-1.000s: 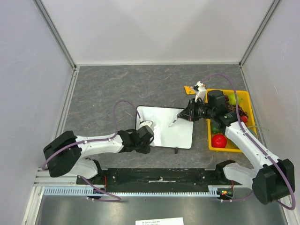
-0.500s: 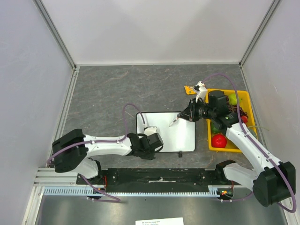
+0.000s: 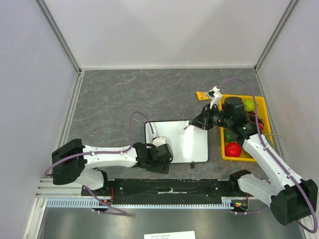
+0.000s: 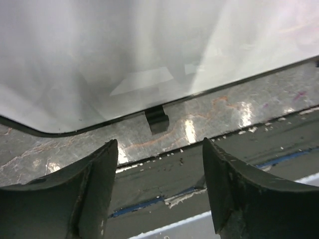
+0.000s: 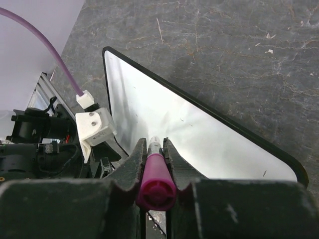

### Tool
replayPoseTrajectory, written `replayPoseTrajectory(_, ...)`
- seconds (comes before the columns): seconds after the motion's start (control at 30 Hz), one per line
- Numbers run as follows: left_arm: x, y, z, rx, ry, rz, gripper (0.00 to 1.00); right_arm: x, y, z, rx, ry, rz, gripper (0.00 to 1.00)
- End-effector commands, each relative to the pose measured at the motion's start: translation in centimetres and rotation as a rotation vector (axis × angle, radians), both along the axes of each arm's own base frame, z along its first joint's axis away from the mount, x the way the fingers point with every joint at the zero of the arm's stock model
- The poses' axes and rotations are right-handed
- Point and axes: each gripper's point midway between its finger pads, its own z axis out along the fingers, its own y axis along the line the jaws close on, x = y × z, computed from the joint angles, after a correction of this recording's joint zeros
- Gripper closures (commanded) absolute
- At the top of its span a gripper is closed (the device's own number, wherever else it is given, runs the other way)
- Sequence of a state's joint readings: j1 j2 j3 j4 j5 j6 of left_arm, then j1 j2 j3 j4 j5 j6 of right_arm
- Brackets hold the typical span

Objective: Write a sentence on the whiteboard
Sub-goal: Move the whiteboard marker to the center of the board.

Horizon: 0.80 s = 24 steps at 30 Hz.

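Left gripper (image 4: 159, 154) spread, holding nothing, at the whiteboard (image 3: 192, 147)'s lower-left edge; right gripper (image 5: 154, 145) pinches a pink marker (image 5: 155, 181) over its upper part; yellow tray (image 3: 264, 102) near its right edge.

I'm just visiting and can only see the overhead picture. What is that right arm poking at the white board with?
Observer: Its wrist camera shows the right hand shut on a magenta marker, tip aimed at the whiteboard.
Visitor: And the left arm, is it gripping the board?
Observer: No. Its wrist camera shows the left hand open, with only grey tabletop between its fingers. The board's edge lies just beyond them.
Visitor: Is that hand hiding anything from me?
Observer: Yes, a small black foot sticking out from the board's frame, just ahead of the open fingers.
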State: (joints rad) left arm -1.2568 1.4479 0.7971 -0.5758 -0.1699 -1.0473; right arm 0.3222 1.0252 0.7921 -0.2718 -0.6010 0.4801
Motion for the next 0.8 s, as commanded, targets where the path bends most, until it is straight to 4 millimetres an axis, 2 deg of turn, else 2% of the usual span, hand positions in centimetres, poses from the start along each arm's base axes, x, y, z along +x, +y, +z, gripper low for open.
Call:
replayPoseTrajectory(0.0,0.6,-0.6,3.1,-0.075,-0.056,-0.009,0.25,-0.6,0.0,1.8,0.033,-0.045,0.011,1.00)
replayPoseTrajectory(0.2,2.0,-0.8,6.4,-0.125,-0.151,-0.064,0.17,-1.1,-0.2,1.8,0.033,-0.039,0.004,1.00)
replayPoseTrajectory(0.4,4.8,-1.3,10.2,-0.191,-0.213,-0.136,0.15,-1.5,-0.3,2.2,0.039,-0.046,0.001,1.00)
replayPoseTrajectory(0.6,9.6,-0.4,14.3,-0.274,-0.285,-0.140,0.15,-1.6,-0.1,2.9,0.046,-0.062,0.016,1.00)
replayPoseTrajectory(0.77,13.0,1.5,16.7,-0.334,-0.341,-0.108,0.15,-1.5,-0.1,3.1,0.047,-0.070,0.017,1.00)
